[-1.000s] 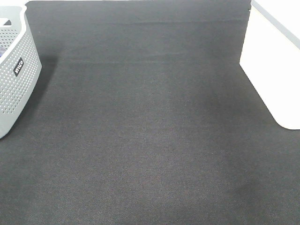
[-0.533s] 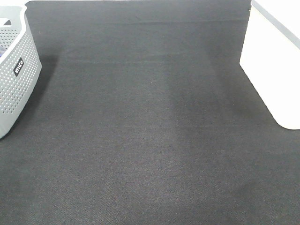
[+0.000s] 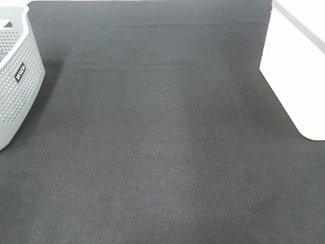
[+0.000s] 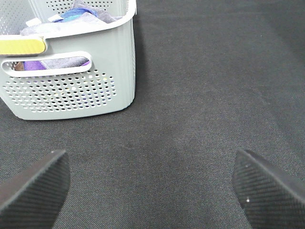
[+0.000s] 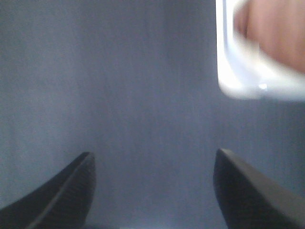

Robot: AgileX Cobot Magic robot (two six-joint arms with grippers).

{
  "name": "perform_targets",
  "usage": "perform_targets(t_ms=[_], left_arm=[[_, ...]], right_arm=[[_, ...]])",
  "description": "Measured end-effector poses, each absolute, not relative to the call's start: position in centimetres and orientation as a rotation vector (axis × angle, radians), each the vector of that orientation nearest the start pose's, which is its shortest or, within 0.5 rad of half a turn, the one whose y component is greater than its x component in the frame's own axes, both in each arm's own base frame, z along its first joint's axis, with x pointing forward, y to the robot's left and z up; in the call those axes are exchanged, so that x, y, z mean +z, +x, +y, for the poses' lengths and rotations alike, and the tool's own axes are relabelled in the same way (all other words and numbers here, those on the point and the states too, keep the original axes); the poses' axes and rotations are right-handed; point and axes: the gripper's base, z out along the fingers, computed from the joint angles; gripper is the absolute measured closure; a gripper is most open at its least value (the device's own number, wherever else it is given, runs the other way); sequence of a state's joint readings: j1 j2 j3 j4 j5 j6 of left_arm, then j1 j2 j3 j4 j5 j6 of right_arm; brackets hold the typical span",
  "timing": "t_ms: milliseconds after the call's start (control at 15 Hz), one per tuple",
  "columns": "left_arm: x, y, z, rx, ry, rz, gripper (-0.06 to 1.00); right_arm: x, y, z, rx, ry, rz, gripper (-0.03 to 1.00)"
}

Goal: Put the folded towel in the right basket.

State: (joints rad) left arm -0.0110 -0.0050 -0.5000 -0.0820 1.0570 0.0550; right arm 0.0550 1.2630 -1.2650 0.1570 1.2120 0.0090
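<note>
No folded towel lies on the black mat (image 3: 162,142) in the exterior view. The white right basket (image 3: 299,76) stands at the right edge. In the right wrist view its corner (image 5: 238,81) shows, blurred, with something pinkish (image 5: 276,28) inside that I cannot identify. My right gripper (image 5: 152,186) is open and empty above the mat, short of that basket. My left gripper (image 4: 150,186) is open and empty over the mat, in front of the grey perforated left basket (image 4: 71,90). Neither gripper shows in the exterior view.
The grey left basket (image 3: 15,86) at the left edge holds several cloths, purple, blue and grey (image 4: 76,12). A yellow label (image 4: 21,45) sits on its rim. The mat stretches between the two baskets.
</note>
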Motion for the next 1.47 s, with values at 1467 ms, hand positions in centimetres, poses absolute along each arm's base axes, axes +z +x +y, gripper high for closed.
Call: perform_targets(t_ms=[1467], left_arm=[[27.8,-0.6,-0.6,-0.07,0.071,2.032,0.07]], right_arm=[[27.7,-0.5,0.1,0.039,-0.075,2.055,0.31]])
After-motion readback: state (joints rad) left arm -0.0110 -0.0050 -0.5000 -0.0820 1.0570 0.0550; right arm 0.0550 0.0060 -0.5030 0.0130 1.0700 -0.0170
